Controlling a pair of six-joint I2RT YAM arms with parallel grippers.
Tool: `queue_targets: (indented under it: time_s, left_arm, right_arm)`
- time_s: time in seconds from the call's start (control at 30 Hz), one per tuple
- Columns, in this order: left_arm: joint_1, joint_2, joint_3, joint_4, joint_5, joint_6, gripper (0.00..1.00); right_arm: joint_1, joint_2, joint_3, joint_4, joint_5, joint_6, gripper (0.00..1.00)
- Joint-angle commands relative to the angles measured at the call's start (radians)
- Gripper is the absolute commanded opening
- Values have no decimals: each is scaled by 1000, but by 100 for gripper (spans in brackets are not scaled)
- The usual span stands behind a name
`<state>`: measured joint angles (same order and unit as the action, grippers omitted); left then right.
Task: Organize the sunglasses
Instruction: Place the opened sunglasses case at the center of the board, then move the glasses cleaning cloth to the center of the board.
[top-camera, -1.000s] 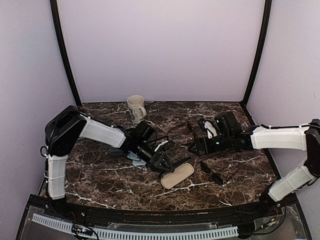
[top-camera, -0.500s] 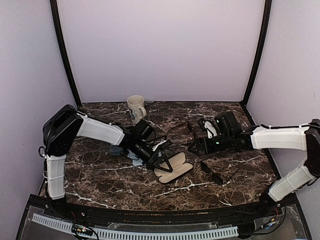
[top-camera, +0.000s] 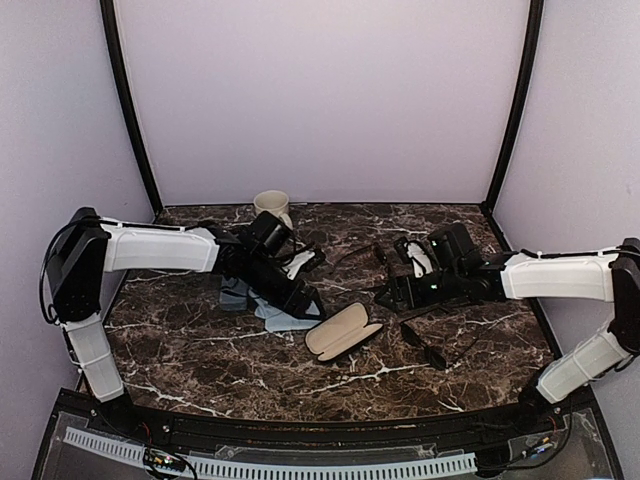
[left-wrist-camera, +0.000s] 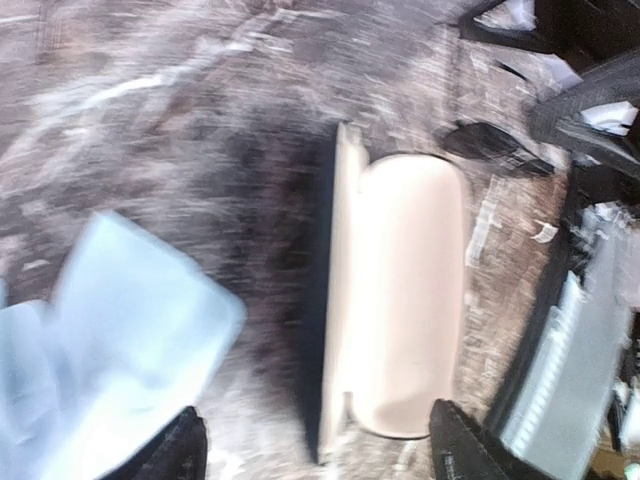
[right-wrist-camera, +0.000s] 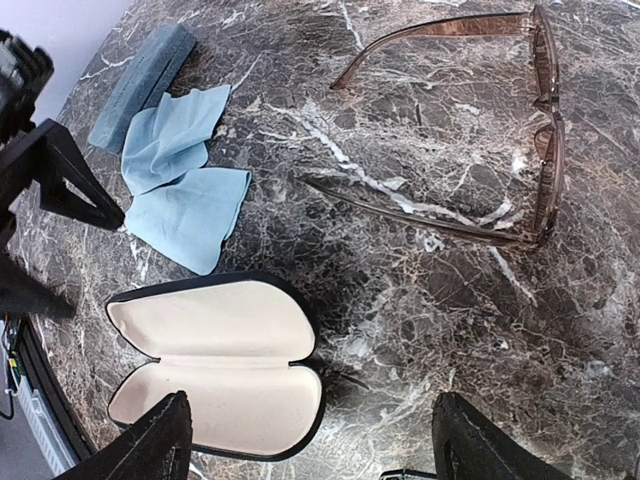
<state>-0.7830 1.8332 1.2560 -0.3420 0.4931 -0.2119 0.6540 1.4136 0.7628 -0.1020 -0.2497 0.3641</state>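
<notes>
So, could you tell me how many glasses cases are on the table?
2. The open cream-lined black case lies mid-table; the closed grey-blue case sits left of it, beside the blue cloth. More could be hidden from view.

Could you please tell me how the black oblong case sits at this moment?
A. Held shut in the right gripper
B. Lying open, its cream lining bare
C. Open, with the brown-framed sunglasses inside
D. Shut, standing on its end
B: the right wrist view shows the black oblong case lying open with nothing on its cream lining, and the brown-framed sunglasses lie apart from it.
</notes>
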Motion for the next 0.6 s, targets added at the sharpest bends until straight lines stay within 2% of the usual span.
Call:
queue_targets:
  time_s: [0.0,0.2,0.57]
  left_arm:
    - [6,-46,-3,-95,-235,55,70]
    - [6,-34,-25,-126,-283,74,52]
    - [6,-36,-110,-147,-397,62,47]
  right_arm:
    - [9,11,10,41,1,11,83]
    - [13,23,16,41,-3,9,83]
    - [18,33,16,47,-2,12,83]
